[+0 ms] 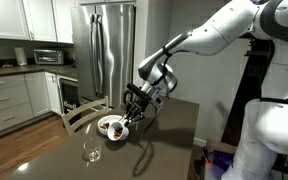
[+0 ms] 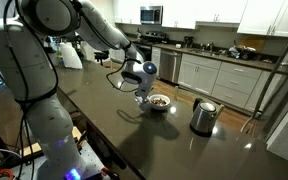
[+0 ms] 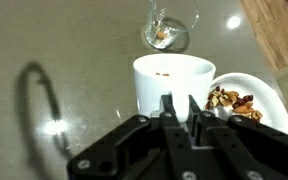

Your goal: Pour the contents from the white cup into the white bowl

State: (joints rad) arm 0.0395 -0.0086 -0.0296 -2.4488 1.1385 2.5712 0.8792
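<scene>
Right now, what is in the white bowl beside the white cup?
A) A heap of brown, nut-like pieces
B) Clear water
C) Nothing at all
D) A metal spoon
A: the wrist view shows the white bowl holding brown, nut-like pieces, right beside the white cup, whose handle the gripper is clamped on.

The pincer (image 1: 128,120) hangs just beside the white bowl (image 1: 109,127).

Dim, soft frames; lamp glare on tabletop (image 3: 84,40)
</scene>
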